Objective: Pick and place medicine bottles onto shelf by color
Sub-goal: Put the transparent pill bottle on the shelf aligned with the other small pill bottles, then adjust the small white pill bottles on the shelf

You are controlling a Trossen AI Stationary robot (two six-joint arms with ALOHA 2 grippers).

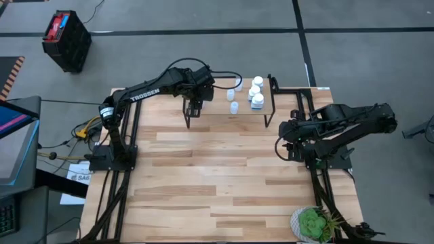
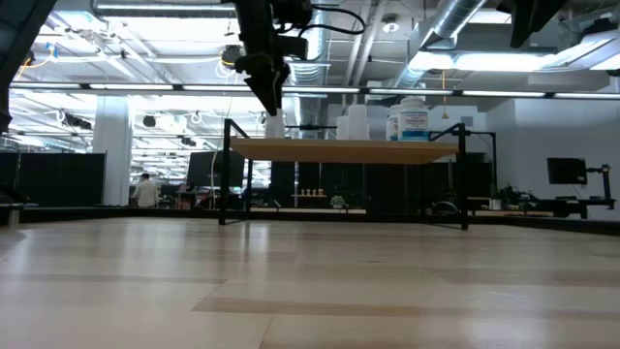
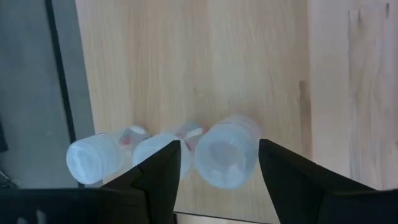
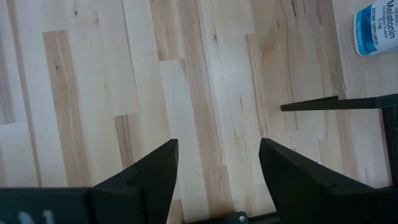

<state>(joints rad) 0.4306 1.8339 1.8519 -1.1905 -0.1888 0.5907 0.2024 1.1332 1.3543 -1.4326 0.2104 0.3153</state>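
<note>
The light-wood shelf (image 1: pixel 230 112) on thin black legs stands at the table's far side. My left gripper (image 1: pixel 194 103) hangs open above its left end. In the left wrist view its fingers stand on either side of one pale-blue bottle (image 3: pixel 227 155), above it. That bottle stands upright on the shelf (image 3: pixel 205 74), in a row with two more pale-blue bottles (image 3: pixel 93 162). Three white bottles (image 1: pixel 257 102) stand further right on the shelf. My right gripper (image 4: pixel 217 180) is open and empty over the table's right side.
A green potted plant (image 1: pixel 313 224) stands at the table's near right corner. The shelf's black frame and legs (image 1: pixel 271 102) rise at its right end. A white labelled bottle (image 4: pixel 376 25) shows beyond my right gripper. Bare tabletop (image 1: pixel 217 176) lies in front of the shelf.
</note>
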